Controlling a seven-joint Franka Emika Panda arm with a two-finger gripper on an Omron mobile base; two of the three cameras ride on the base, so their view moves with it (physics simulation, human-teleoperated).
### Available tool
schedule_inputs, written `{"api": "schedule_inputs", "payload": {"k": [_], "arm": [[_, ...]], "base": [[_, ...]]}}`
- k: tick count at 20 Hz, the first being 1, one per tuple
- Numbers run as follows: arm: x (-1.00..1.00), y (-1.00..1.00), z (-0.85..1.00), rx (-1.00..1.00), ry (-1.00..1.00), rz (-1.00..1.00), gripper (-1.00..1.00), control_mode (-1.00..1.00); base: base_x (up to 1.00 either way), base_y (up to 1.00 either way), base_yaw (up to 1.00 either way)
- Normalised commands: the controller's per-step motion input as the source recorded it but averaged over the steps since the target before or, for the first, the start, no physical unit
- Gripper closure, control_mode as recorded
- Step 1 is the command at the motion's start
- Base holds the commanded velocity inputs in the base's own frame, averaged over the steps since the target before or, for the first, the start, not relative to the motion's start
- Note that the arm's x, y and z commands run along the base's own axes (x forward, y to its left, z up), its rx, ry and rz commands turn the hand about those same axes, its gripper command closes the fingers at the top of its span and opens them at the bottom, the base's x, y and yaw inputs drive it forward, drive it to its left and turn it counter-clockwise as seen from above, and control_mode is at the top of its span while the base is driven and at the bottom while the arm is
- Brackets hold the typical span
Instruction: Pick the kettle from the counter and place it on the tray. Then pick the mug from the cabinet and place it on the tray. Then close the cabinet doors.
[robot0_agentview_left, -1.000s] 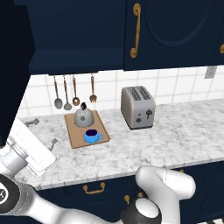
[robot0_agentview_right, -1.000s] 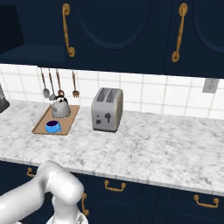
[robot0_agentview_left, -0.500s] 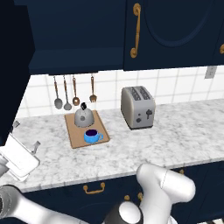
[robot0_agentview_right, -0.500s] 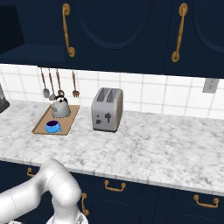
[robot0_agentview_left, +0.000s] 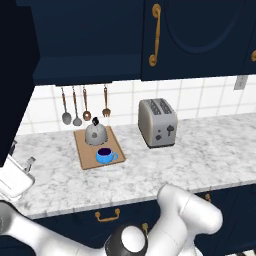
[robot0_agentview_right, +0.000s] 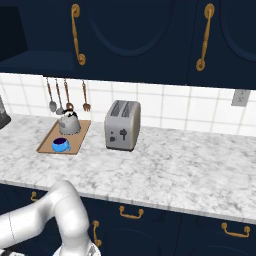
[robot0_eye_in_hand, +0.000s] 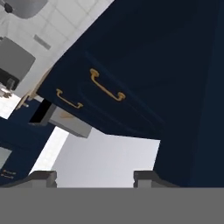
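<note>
Remaining: the doors (robot0_agentview_left: 187, 37), stiff and hinged, best pushed at the brass handle (robot0_agentview_left: 155, 35). Kettle (robot0_agentview_left: 95, 133) and mug (robot0_agentview_left: 104, 155) already on tray (robot0_agentview_left: 86, 154) (surface-borne). Hand (robot0_eye_in_hand: 94, 176) spread wide, holding nothing.

The light-brown wooden tray (robot0_agentview_left: 90, 156) lay flat on the marble bench (robot0_agentview_left: 200, 155), left of the toaster (robot0_agentview_left: 158, 122), and carried both vessels. The squat grey kettle (robot0_agentview_left: 95, 132) stood upright on the tray's rear half with its black handle arched over the top, and the small blue mug (robot0_agentview_left: 104, 155) sat just in front of it, dark inside, handle pointing toward the toaster. Above the tray, the navy cabinet (robot0_agentview_left: 85, 35) had one door (robot0_agentview_left: 17, 75) swung open at the left, while the door (robot0_agentview_left: 197, 37) over the toaster was shut, its brass handle upright.
</note>
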Motion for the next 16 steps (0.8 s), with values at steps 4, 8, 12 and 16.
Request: {"api": "schedule_inputs", "payload": {"k": [4, 8, 12, 16], "arm": [[-0.04, 0.26, -0.3, -0.01, -0.04, 0.0, -1.0, -1.0], [-0.14, 0.21, -0.11, 0.0, -0.09, 0.0, -1.0, -1.0], [-0.06, 0.0, 0.71, -0.06, -0.14, -0.01, -1.0, -1.0], [0.0, -0.25, 0.49, -0.02, -0.12, -0.01, -1.0, -1.0]], "base": [[0.0, 0.0, 0.0], [0.0, 0.0, 0.0], [0.0, 0.0, 0.0], [0.0, 0.0, 0.0]]}}
